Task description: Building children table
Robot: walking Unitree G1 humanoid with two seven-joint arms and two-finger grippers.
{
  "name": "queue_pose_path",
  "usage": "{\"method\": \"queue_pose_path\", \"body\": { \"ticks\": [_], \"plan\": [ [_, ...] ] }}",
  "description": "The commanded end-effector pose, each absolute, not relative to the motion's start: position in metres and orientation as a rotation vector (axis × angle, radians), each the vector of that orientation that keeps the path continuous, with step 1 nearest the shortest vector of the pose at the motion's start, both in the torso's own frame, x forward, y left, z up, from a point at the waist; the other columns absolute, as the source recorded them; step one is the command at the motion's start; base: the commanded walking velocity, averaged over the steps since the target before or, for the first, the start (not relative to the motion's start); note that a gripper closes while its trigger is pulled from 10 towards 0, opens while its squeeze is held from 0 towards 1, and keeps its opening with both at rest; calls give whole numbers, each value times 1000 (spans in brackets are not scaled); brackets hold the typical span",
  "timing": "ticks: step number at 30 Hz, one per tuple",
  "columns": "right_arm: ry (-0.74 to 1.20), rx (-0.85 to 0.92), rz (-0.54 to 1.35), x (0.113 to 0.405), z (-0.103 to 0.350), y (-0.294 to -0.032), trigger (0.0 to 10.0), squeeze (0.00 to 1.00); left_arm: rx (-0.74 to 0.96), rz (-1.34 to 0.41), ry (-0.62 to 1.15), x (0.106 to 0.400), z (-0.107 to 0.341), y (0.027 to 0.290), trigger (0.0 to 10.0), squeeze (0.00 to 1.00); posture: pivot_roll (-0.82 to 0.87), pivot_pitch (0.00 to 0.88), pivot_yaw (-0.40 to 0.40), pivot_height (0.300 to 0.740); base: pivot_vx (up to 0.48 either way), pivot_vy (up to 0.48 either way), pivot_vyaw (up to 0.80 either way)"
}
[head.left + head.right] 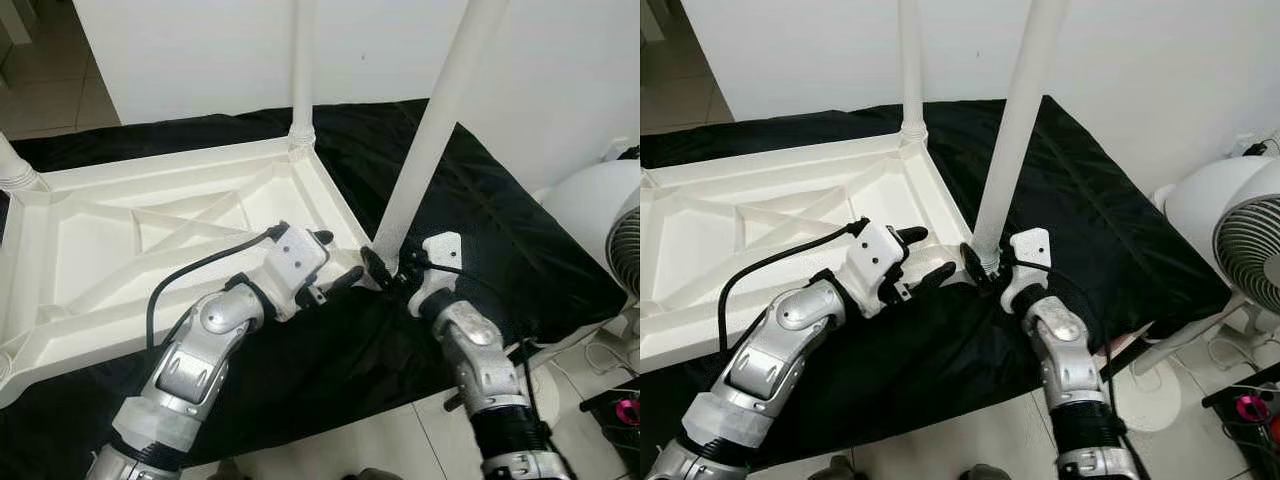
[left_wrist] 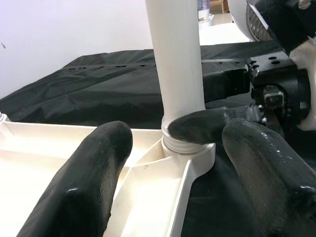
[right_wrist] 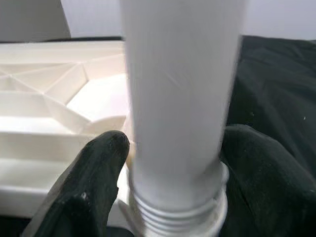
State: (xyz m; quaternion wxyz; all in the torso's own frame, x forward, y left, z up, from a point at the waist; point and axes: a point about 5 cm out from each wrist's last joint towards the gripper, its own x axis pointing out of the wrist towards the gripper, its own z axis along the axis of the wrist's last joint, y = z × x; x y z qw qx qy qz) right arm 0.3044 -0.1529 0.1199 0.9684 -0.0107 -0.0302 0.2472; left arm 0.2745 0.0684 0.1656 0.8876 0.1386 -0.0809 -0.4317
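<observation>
My right gripper (image 1: 985,262) stands open around the upright leg (image 1: 1015,130) at its threaded base, axis vertical over the corner socket; left gripper (image 1: 922,258) waits open beside it.

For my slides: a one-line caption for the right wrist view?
Right gripper stands open around the white table leg just above its threaded base at the upturned tabletop.
</observation>
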Motion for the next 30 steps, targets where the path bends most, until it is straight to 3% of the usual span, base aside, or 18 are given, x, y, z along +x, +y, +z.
{"method": "queue_pose_path", "body": {
  "ticks": [1, 10, 18, 19, 20, 25, 26, 30],
  "plan": [
    [-65, -51, 570, 308, 120, -154, 10000, 0, 342, -960, -162, 271, 161, 67, 10000, 0, -43, 0, -13, 740, 0, 0, 0],
    [-44, -103, 668, 322, 120, -156, 10000, 0, 397, -1015, -145, 267, 155, 67, 10000, 0, -35, 0, 4, 740, 0, 0, 0],
    [7, -176, 751, 344, 116, -138, 10000, 0, 418, -1031, -158, 270, 157, 63, 10000, 0, -25, 0, 25, 740, 0, 0, 0],
    [7, -182, 756, 345, 116, -138, 8863, 0, 420, -1032, -160, 270, 157, 63, 10000, 0, -21, 0, 22, 740, 0, 0, 0],
    [11, -183, 767, 346, 116, -136, 6235, 0, 423, -1032, -162, 270, 158, 63, 10000, 0, -20, 0, 21, 740, 0, 0, 0],
    [14, -183, 774, 346, 116, -136, 6235, 0, 425, -1032, -163, 270, 158, 63, 10000, 0, -20, 0, 21, 740, 0, 0, 0],
    [22, -177, 781, 346, 115, -136, 0, 0, 427, -1029, -164, 270, 158, 64, 10000, 0, -13, 0, 13, 740, 0, 0, 0],
    [40, -173, 792, 344, 110, -138, 0, 0, 427, -1023, -163, 270, 157, 65, 10000, 0, -13, 0, 9, 740, 0, 0, 0]
  ]
}}
